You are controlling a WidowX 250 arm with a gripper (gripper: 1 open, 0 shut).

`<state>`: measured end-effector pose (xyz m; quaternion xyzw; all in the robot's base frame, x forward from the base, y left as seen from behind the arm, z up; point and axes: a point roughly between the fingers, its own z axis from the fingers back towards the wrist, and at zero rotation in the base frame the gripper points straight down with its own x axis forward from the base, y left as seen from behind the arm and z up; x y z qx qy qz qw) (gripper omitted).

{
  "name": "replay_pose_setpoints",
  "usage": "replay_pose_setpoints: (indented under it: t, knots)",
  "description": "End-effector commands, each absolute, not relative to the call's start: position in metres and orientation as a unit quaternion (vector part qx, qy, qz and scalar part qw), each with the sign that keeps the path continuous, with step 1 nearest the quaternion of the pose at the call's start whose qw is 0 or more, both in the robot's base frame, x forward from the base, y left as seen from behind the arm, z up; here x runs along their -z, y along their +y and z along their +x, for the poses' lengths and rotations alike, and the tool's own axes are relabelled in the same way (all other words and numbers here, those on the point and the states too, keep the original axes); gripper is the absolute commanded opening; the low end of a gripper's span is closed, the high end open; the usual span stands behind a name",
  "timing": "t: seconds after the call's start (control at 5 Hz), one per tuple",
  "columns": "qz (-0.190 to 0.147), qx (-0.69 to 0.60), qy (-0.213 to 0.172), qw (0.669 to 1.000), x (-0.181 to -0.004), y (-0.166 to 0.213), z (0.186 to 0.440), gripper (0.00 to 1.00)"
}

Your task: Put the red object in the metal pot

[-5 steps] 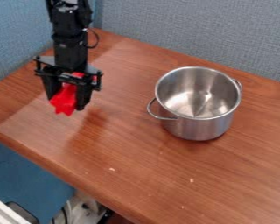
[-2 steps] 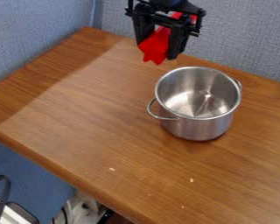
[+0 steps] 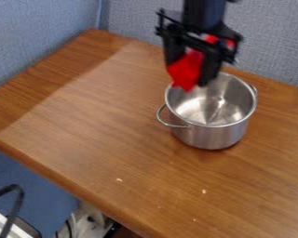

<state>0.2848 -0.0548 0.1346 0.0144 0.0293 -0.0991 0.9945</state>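
My black end effector holds the bright red plastic block. The shiny round steel pot gleams silver on the reddish-brown wood-grain bench. Behind stands a blue-grey wall.

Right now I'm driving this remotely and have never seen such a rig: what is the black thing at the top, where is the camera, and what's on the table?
There is one view, taken from above and in front of a brown wooden table. The black thing coming down from the top is a robot arm ending in a gripper, a two-fingered clamp pointing down. Its jaws are closed on a bright red plastic block, which hangs in the air, not touching anything. Just below it, on the right part of the table, stands a shiny round stainless steel pot with small loop handles and no lid. The block is over the pot's near-left rim; the pot looks empty.
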Motion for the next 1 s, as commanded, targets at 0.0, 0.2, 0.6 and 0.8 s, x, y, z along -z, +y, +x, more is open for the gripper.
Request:
replay_pose_setpoints:
  t: [0.0, 0.2, 0.6, 0.8]
  knots:
    - [0.011, 0.095, 0.002, 0.995, -0.147, -0.068, 0.300, 0.00]
    - [0.010, 0.090, 0.001, 0.996, -0.145, -0.070, 0.322, 0.00]
    - [0.011, 0.096, -0.005, 0.995, -0.137, -0.069, 0.333, 0.00]
    - [0.009, 0.095, -0.007, 0.995, -0.136, -0.070, 0.332, 0.00]
